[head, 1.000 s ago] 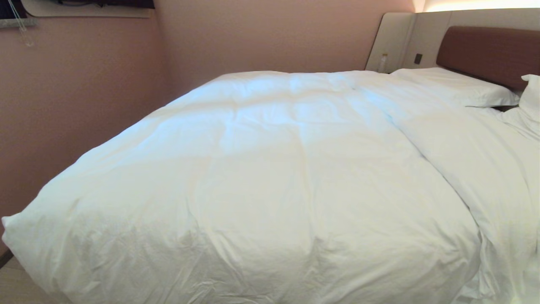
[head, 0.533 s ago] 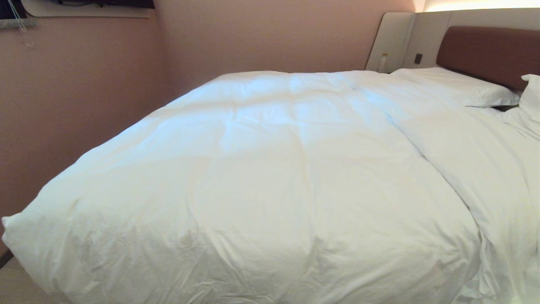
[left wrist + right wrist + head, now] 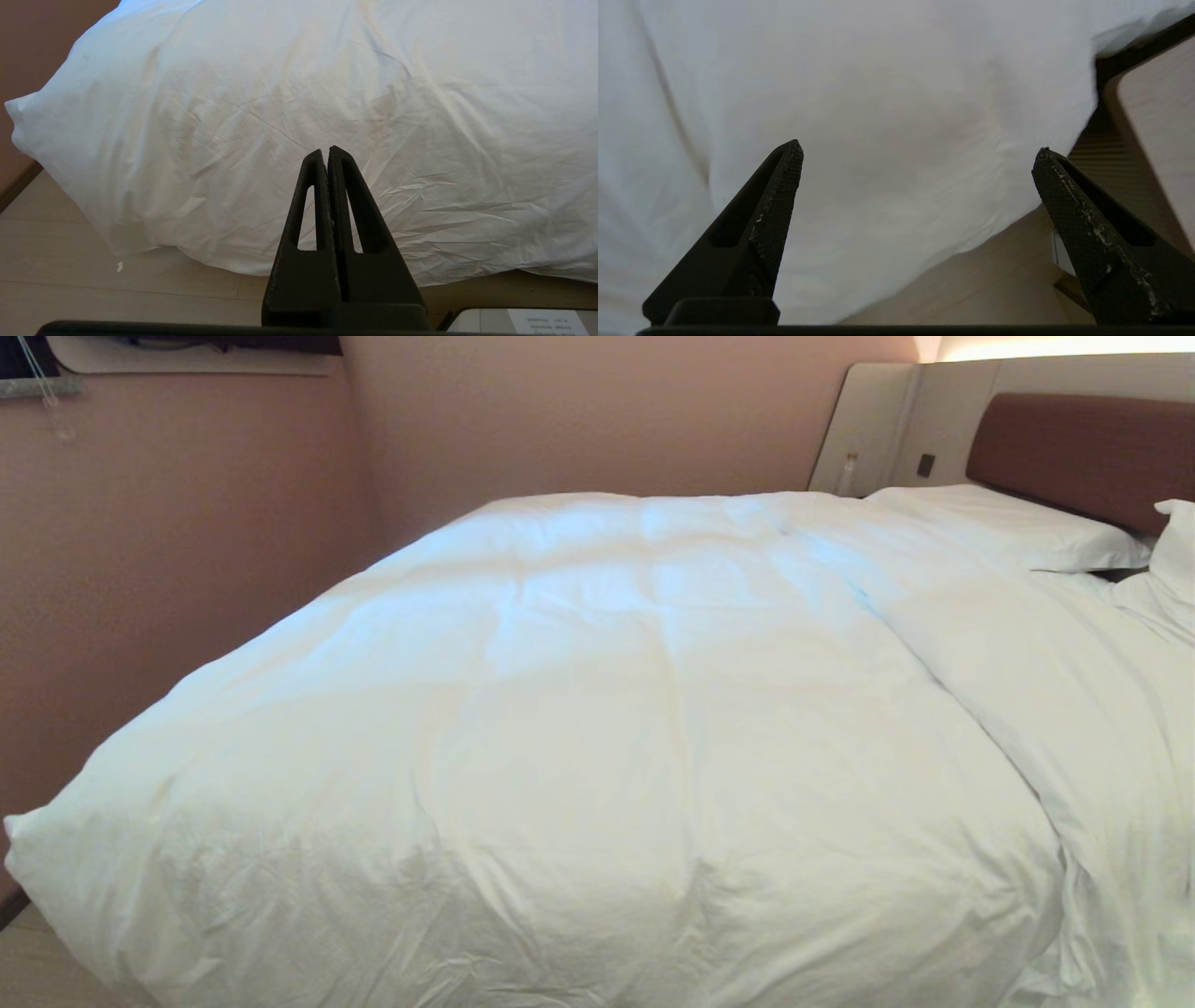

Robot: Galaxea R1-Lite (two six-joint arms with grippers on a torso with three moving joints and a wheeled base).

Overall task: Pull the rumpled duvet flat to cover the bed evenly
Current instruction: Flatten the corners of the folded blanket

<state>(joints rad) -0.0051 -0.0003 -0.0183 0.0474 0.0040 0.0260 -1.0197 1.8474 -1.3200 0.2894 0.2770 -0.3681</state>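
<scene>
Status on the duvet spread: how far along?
Mostly done: duvet lies flat across the bed's left and middle. In hand: right gripper, open, faces its hanging edge; left gripper shut, idle. Left: the bunched fold beside the pillow.

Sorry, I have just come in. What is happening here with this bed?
A robot is making the wide low bed with the brown padded headboard. The puffy white quilted duvet lies over most of it, bunched in a ridge toward the robot's right, near the white rectangular pillow. The right hand is wide open, close to the duvet's hanging edge, holding nothing. The left hand is shut and empty, above the pale wooden floor.
</scene>
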